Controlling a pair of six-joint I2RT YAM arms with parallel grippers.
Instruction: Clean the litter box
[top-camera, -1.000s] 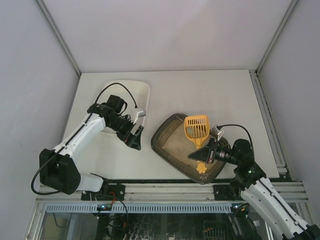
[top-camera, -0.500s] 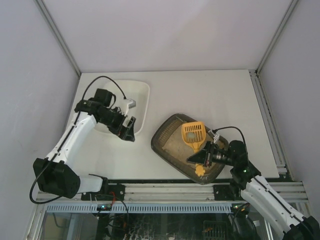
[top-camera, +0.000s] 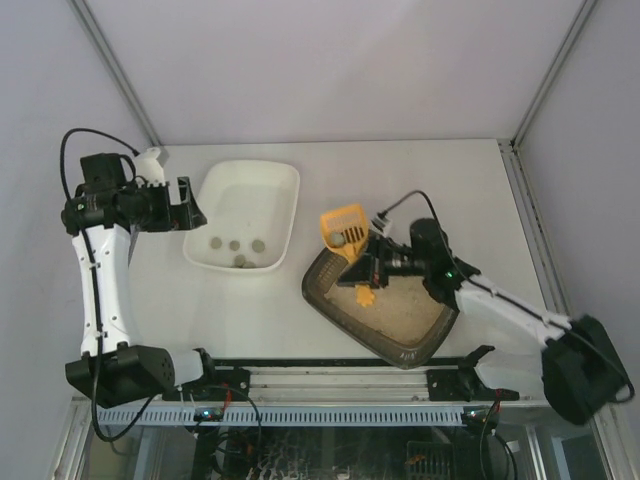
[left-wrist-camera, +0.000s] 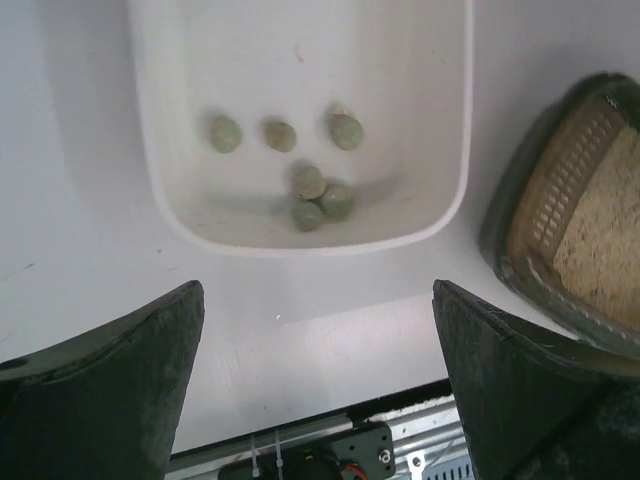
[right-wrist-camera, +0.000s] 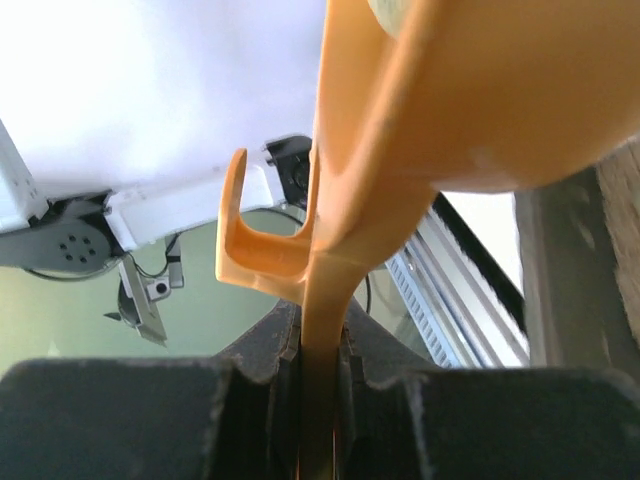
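Observation:
The litter box (top-camera: 316, 287) is a dark tray of tan litter at the front centre, and its corner shows in the left wrist view (left-wrist-camera: 520, 255). My right gripper (top-camera: 368, 264) (right-wrist-camera: 320, 350) is shut on the handle of an orange scoop (top-camera: 342, 222) (right-wrist-camera: 450, 100). The scoop is lifted over the box's far left corner, towards the white tray, and a grey lump (top-camera: 339, 238) rests in it. My left gripper (top-camera: 186, 208) (left-wrist-camera: 318, 292) is open and holds nothing, raised at the white tray's left end.
A white tray (top-camera: 290, 215) (left-wrist-camera: 455, 150) left of the litter box holds several grey-green lumps (left-wrist-camera: 308, 190). The metal rail (top-camera: 330, 372) runs along the table's front edge. Grey walls enclose the left, back and right.
My left arm swung up and to the left, off the white tray's near side to its left end. My right arm carried the scoop up and leftward, from the litter box's near part to its far left corner.

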